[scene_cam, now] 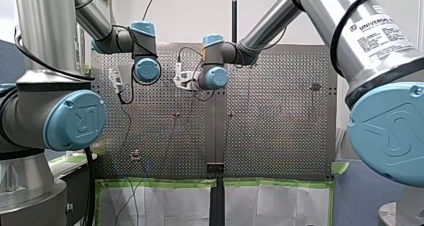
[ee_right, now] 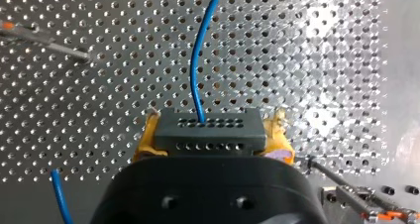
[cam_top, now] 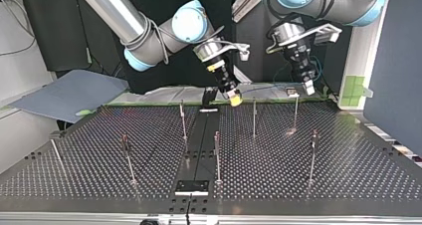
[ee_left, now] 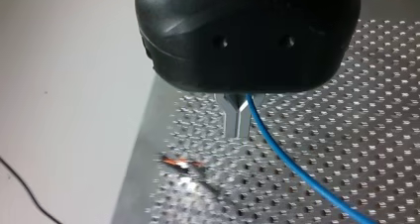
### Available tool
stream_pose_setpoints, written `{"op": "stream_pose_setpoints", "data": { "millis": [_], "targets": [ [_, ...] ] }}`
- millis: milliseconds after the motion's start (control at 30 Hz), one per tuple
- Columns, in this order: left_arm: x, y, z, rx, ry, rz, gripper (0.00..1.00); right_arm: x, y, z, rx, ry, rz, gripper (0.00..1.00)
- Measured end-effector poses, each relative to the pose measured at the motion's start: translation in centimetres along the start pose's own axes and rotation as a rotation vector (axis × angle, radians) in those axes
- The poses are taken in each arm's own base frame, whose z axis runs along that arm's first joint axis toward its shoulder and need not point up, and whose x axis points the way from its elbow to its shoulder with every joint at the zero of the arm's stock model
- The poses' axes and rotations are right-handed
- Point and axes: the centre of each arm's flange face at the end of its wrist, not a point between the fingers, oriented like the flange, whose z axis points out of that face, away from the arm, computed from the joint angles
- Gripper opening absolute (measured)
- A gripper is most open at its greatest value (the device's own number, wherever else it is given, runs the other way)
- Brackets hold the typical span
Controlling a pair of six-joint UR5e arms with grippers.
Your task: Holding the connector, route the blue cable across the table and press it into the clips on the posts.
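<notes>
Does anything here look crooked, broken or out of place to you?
Nothing stands out. The dark grey rectangular connector sits square in my right gripper, and the thin blue cable runs from it without visible kinks to my left gripper.

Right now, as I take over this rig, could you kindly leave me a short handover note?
Right hand: shut on the connector, with yellow pads on its sides.
Left hand: metal fingers together, apparently pinching the blue cable.
Both hands hover above the table's far edge in the top view, with the cable strung between them.
Done: connector and cable are in hand.
Left: no post shows cable in its clip, so all routing and pressing remains.
</notes>
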Motion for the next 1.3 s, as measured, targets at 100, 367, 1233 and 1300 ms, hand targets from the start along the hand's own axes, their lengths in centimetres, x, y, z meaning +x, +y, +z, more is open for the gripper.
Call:
{"op": "stream_pose_setpoints", "data": {
  "millis": [100, 367, 1233, 1300],
  "targets": [
    [-1.7, -0.1, 0.5, 0.003, -0.025, -0.014, 0.0, 0.9, -0.2, 0.5, 0.004, 0.004, 0.0, 0.0],
    [-4.7, -0.4, 1.7, 0.023, -0.091, -0.053, 0.0, 2.0, -0.4, 1.9, 0.008, 0.011, 0.001, 0.0],
    [-3.4, 1.3, 8.0, 0.06, -0.128, -0.058, 0.0, 2.6, -1.4, 7.0, 0.036, -0.011, 0.0, 0.0],
    [-3.4, 1.7, 8.5, 0.06, -0.129, -0.051, 0.0, 3.1, -1.5, 7.3, 0.038, 0.002, 0.0, 0.0]
  ]
}}
